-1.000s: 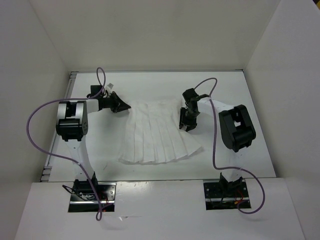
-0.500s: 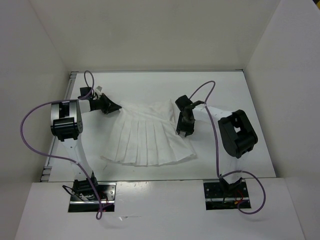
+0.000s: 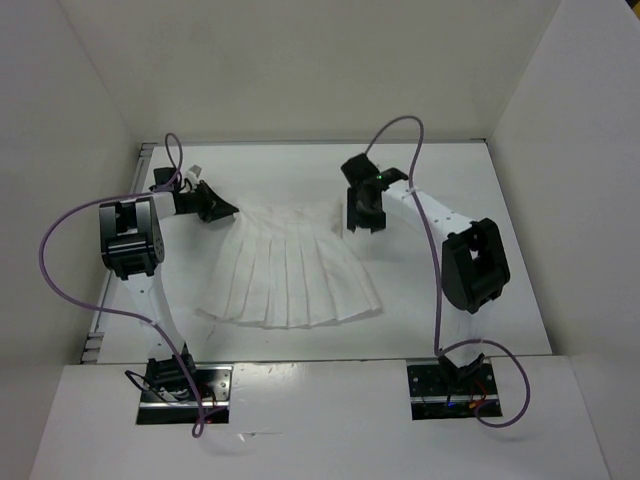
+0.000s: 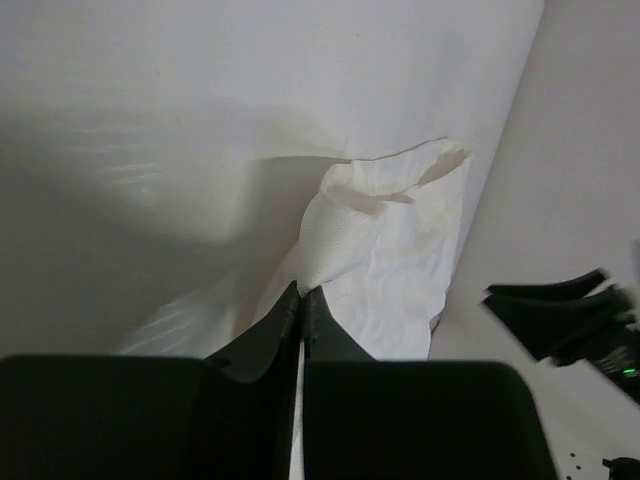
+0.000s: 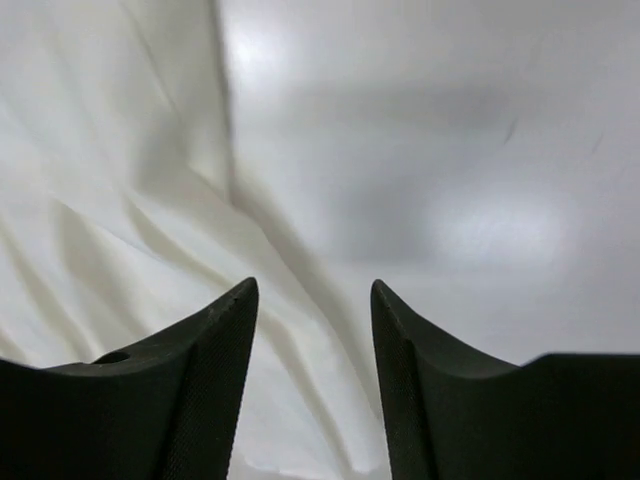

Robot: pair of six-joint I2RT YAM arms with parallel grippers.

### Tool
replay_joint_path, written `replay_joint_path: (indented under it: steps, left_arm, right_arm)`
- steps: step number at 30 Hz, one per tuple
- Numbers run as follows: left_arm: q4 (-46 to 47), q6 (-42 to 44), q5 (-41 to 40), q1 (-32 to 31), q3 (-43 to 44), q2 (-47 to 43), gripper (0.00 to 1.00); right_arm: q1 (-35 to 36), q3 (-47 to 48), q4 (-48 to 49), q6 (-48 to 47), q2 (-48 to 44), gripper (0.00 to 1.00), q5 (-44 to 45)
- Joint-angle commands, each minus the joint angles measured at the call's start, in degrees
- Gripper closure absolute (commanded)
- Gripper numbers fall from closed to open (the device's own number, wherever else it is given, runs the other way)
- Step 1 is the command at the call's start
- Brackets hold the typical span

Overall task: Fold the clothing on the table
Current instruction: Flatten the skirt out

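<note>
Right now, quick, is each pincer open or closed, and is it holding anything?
Left pincer: closed, pinching a corner of the skirt.
Right pincer: open, holding nothing, over the skirt's edge.

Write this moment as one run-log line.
left hand: shut on skirt corner | right hand: open over skirt edge | skirt: spread unfolded on table

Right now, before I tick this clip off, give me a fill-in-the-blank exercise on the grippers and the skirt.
1. The left gripper is ___ on a corner of the skirt.
2. The right gripper hangs with its jaws ___ over the fabric.
3. The skirt and the table are both ___ in colour.
Missing words: shut; open; white.
</note>
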Motion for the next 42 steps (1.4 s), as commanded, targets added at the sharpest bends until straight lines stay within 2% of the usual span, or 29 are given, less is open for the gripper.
replay_joint_path:
  steps: [1, 5, 9, 13, 20, 27, 35, 38, 40, 42]
  left_arm:
    - [-2.9, 4.8, 2.9, -0.1, 2.8, 1.5, 1.00]
    - [-3.4, 4.8, 2.9, -0.1, 2.8, 1.5, 1.00]
    - [-3.4, 4.8, 2.9, -0.1, 2.8, 2.1, 1.00]
    - [-4.1, 4.8, 3.4, -0.1, 3.3, 2.1, 1.00]
    - [-5.3, 5.9, 3.4, -0.1, 3.3, 3.2, 1.00]
    - [-5.8, 6.4, 3.4, -0.1, 3.3, 3.2, 1.00]
    - [-5.8, 7.0, 2.9, -0.1, 2.8, 3.2, 1.00]
    - [-5.8, 7.0, 2.9, -0.1, 2.3, 3.2, 1.00]
    - [-5.8, 7.0, 2.9, -0.1, 2.3, 3.2, 1.00]
    - [-4.7, 6.2, 5.0, -0.1, 1.7, 3.2, 1.00]
  right_arm:
    - [-1.9, 13.7, 4.0, -14.6, 5.9, 0.47, 4.7]
    - [-3.7, 22.6, 5.4, -20.4, 15.8, 0.51, 4.1]
    - [-6.5, 30.0, 7.2, -21.0, 22.7, 0.52, -2.8]
    - [-7.7, 31.3, 10.1, -21.0, 25.6, 0.52, -11.4]
    - [-8.8, 33.8, 10.6, -20.4, 30.9, 0.52, -20.9]
    - [-10.3, 31.8, 12.0, -19.3, 29.6, 0.52, -26.6]
    - [-9.8, 29.5, 13.2, -18.2, 33.3, 0.55, -31.9]
    - [-8.3, 28.9, 14.4, -18.2, 34.8, 0.64, -33.3]
    - [-7.7, 28.4, 15.2, -17.6, 34.8, 0.86, -34.2]
    - [-7.7, 27.7, 15.2, -16.3, 34.2, 1.00, -32.6]
